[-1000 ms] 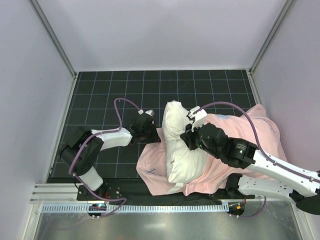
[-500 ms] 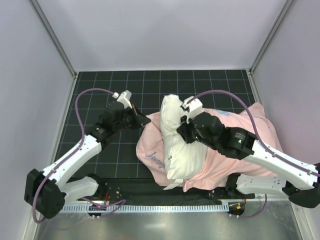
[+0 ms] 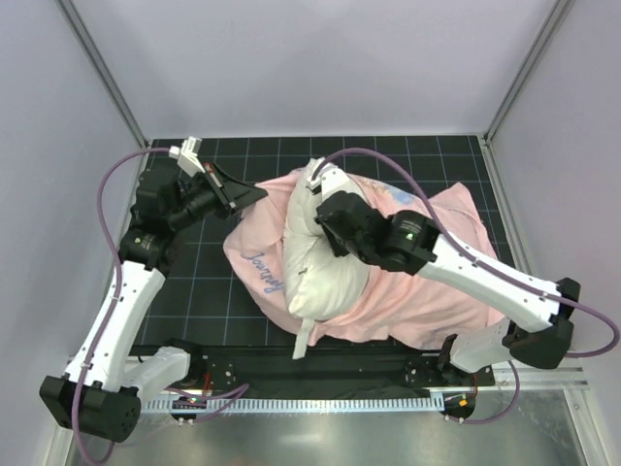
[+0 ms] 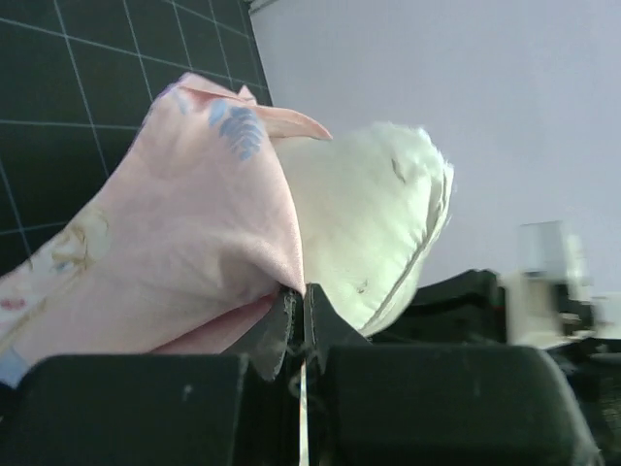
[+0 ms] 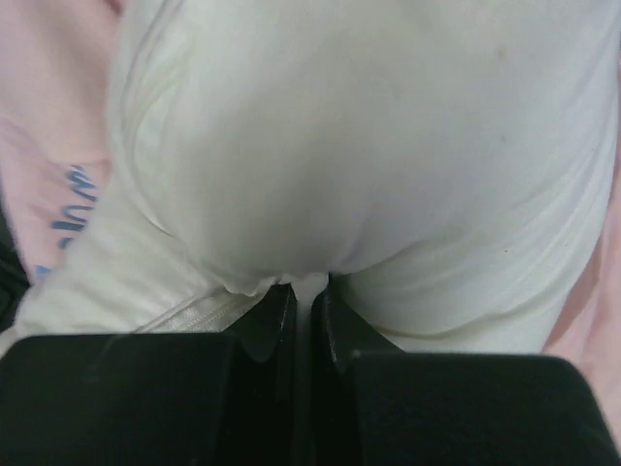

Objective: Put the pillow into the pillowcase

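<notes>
Left tool (image 4: 299, 303) clenched on a fold of the pillowcase (image 3: 432, 291), fingers pinched tight with pink cloth bunched between them, seen clearly in left wrist view

Left arm reaches up and toward the far left of the surface (image 3: 209, 291), tool pointing right, holding the case edge raised off the dark gridded mat

Right tool (image 5: 301, 296) clamped on a pinch of white pillow (image 3: 315, 267) fabric, a small pucker caught between the two black fingers in right wrist view

Right arm comes in from the near right, crossing over the pink cloth, tool at the middle of the pillow

Pillow lies roughly in the middle of the surface, long axis running far to near, tilted a bit left at the near end, on top of the spread case

Pale pink inner side of the case shows on both sides of the pillow, wrinkled; blue lettering visible on the left flap, a bit of print near the far right edge

Whether any part of the pillow is inside the opening, cannot tell from top view; most of its white cloth is uncovered

Small white tab (image 3: 300, 342) sticks out at the pillow's near end

Purple cable (image 3: 121, 184) loops from the left arm
</notes>
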Controlling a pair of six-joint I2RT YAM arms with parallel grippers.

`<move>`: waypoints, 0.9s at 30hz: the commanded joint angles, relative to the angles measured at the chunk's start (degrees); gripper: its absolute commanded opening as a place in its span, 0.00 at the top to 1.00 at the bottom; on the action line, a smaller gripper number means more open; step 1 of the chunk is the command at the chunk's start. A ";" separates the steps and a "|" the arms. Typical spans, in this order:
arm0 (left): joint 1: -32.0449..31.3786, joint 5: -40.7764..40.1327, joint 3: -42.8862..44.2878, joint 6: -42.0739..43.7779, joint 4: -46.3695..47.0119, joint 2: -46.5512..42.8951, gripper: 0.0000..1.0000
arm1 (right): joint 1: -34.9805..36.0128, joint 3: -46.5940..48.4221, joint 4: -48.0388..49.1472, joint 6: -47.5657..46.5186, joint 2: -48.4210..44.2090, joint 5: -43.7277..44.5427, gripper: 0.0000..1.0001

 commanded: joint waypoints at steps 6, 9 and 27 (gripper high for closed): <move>20.54 16.98 5.79 -10.85 6.55 -1.79 1.00 | -5.59 -4.48 -16.90 5.94 13.35 24.42 0.96; 25.56 20.15 4.47 -11.04 6.39 -2.14 1.00 | -8.66 -5.53 -14.09 5.67 17.40 24.33 0.96; 14.25 -13.74 2.88 20.86 -20.85 2.69 0.96 | -12.28 -10.36 14.91 -5.75 1.96 -8.36 0.96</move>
